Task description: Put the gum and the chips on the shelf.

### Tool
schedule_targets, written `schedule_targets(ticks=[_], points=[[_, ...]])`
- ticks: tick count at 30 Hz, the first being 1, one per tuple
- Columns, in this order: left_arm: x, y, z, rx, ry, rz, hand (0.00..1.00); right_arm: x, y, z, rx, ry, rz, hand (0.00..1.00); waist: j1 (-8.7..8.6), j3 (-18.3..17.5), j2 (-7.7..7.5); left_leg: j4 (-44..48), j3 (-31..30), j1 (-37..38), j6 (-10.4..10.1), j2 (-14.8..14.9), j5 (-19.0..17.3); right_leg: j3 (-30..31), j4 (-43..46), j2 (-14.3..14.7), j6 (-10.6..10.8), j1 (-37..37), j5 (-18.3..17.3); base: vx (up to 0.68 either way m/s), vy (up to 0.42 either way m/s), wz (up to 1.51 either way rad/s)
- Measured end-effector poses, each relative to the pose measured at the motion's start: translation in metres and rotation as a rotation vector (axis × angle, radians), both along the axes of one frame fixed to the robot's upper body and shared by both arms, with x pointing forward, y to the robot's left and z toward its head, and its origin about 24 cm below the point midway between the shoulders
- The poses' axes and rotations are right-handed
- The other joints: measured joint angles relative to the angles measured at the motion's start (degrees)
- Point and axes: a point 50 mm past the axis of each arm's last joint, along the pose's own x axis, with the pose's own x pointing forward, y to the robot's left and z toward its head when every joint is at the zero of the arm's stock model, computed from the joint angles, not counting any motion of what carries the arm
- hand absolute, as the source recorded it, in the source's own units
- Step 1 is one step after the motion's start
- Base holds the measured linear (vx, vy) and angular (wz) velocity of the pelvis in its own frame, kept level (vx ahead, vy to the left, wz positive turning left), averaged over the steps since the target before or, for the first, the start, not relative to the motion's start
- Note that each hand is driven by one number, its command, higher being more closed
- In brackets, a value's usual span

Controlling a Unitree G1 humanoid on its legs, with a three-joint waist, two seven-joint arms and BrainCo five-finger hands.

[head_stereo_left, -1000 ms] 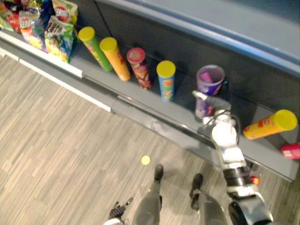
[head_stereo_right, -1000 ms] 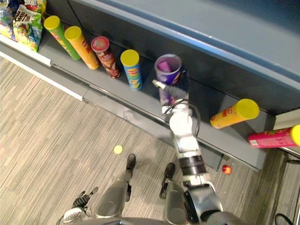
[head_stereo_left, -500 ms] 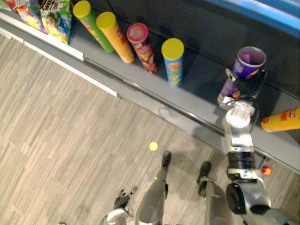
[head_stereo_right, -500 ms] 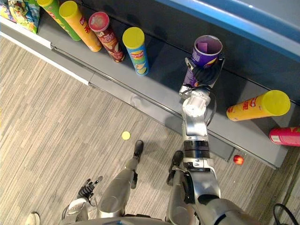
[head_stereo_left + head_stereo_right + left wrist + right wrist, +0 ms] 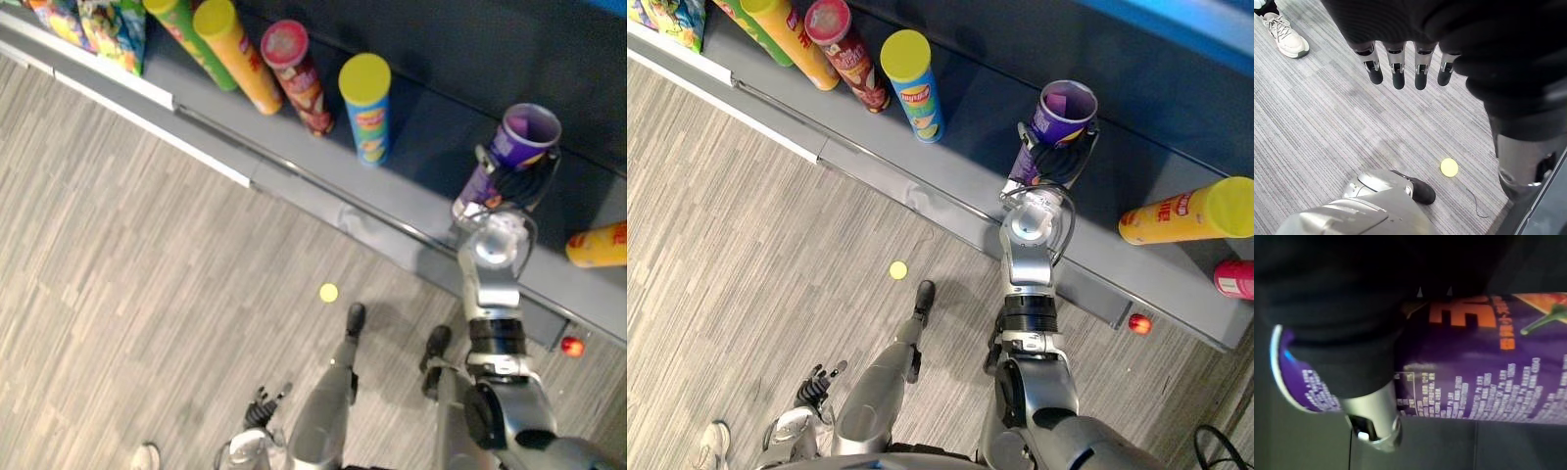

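A purple chips can [image 5: 1061, 113] with an open top stands on the grey shelf [image 5: 955, 166], leaning slightly, between the blue can and the yellow can. My right hand [image 5: 1050, 162] is wrapped round its upper half. In the right wrist view the thumb [image 5: 1374, 418] presses against the purple chips can [image 5: 1479, 367]. My left hand [image 5: 818, 382] hangs low over the floor at the lower left, its fingers [image 5: 1396, 71] straight and holding nothing.
Left of the purple can stand a blue can [image 5: 911, 83], a red can [image 5: 847, 49] and an orange can [image 5: 789, 39]. A yellow can [image 5: 1185, 211] stands to its right, then a pink can [image 5: 1234, 279]. A yellow disc [image 5: 898, 269] lies on the floor, near my foot.
The view has shifted. My right hand has carried the purple can rightward along the shelf, farther from the blue can, and set it more upright. The left hand stays hanging.
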Motion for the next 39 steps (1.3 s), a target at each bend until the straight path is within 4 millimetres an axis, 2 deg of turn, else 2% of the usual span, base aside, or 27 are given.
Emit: schedule_targets(ticks=[4, 7, 10, 16, 19, 21, 26, 30, 33, 34, 36, 39], points=[[0.003, -0.001, 0.002, -0.022, -0.023, 0.031, 0.0, -0.003, 0.0, 0.004, 0.01, -0.024, -0.01, 1.0, 0.13, 0.0, 0.04, 0.0, 0.5, -0.5, -0.1, -0.3, -0.1, 0.0, 1.2, -0.7, 0.1, -0.9, -0.8, 0.02, -0.025, 0.02], [0.009, -0.002, 0.006, -0.021, -0.057, 0.031, 0.0, -0.007, 0.001, 0.012, 0.02, -0.065, -0.014, 1.0, 0.16, 0.1, 0.14, 0.0, 4.1, -1.7, 0.0, 0.1, 0.1, -0.1, 2.5, -1.5, 0.2, -2.4, -1.2, 0.01, -0.02, 0.06], [0.013, -0.004, 0.009, -0.025, -0.085, 0.032, 0.0, -0.009, 0.003, 0.014, 0.044, -0.082, -0.024, 1.0, 0.26, 0.1, 0.14, 0.0, 4.5, -1.9, 0.3, -0.2, 0.4, -0.5, 2.7, -2.0, 0.4, -2.5, -1.5, 0.03, -0.009, 0.02], [0.028, -0.02, 0.016, -0.103, -0.151, 0.074, 0.0, -0.013, 0.008, 0.029, 0.072, -0.149, -0.031, 1.0, 0.45, 0.1, 0.14, 0.0, 6.1, -2.8, 0.0, -0.6, 0.1, -0.8, 4.2, -3.1, 0.5, -4.1, -2.1, 0.02, -0.012, 0.02], [0.031, -0.024, 0.017, -0.12, -0.164, 0.087, 0.0, -0.018, 0.013, 0.03, 0.098, -0.171, -0.021, 1.0, 0.31, 0.1, 0.14, 0.0, 6.8, -2.8, 0.0, -0.6, 0.2, -0.9, 4.2, -3.3, 0.5, -4.1, -2.1, 0.0, 0.0, 0.0], [0.03, -0.024, 0.017, -0.121, -0.165, 0.092, 0.0, -0.019, 0.019, 0.025, 0.085, -0.159, -0.002, 1.0, 0.32, 0.1, 0.14, 0.0, 7.7, -2.8, 0.2, -0.6, 0.3, -0.9, 4.2, -3.4, 0.5, -4.1, -2.1, 0.0, 0.0, 0.0], [0.03, -0.023, 0.017, -0.123, -0.161, 0.104, 0.0, -0.026, 0.04, 0.0, -0.017, -0.085, 0.077, 1.0, 0.1, 0.0, 0.08, 0.0, 8.5, -2.5, 0.2, -0.5, 0.3, -1.0, 4.1, -3.4, 0.5, -3.9, -2.1, 0.0, 0.0, 0.0], [0.029, -0.021, 0.015, -0.12, -0.148, 0.123, 0.0, -0.032, 0.051, -0.022, -0.104, -0.024, 0.138, 1.0, -0.07, -0.2, -0.44, 0.0, 9.5, -1.5, -0.1, -0.3, -0.1, -1.1, 3.8, -3.3, 0.5, -2.9, -2.1, 0.0, -0.023, -0.05], [0.03, -0.021, 0.015, -0.115, -0.142, 0.125, 0.0, -0.036, 0.056, -0.032, -0.14, -0.005, 0.175, 1.0, -0.43, -0.2, -0.53, 0.0, 10.0, -1.4, 0.0, 0.1, 0.0, -2.0, 3.1, -3.2, 0.5, -2.2, -2.0, -0.01, -0.013, 0.01], [0.03, -0.02, 0.015, -0.113, -0.141, 0.126, 0.0, -0.037, 0.057, -0.034, -0.146, 0.001, 0.186, 1.0, -0.81, -0.2, -0.75, 0.0, 10.1, -1.4, 0.0, 0.2, 0.0, -2.1, 3.1, -3.1, 0.5, -2.1, -2.0, -0.01, -0.022, 0.06], [0.029, -0.018, 0.013, -0.107, -0.132, 0.125, 0.0, -0.038, 0.062, -0.041, -0.165, 0.02, 0.224, 1.0, -1.32, -0.5, -2.13, 0.0, 10.6, -1.4, 0.4, 0.5, 0.3, -2.1, 2.7, -2.9, 0.5, -2.1, -2.0, 0.0, -0.017, -0.02], [0.028, -0.015, 0.012, -0.096, -0.121, 0.122, 0.0, -0.035, 0.063, -0.045, -0.176, 0.035, 0.24, 1.0, -1.51, -0.8, -2.92, 0.0, 10.7, -1.3, 0.5, 0.7, 0.4, -2.1, 2.1, -2.6, 0.6, -1.9, -1.9, 0.02, -0.027, -0.05]])
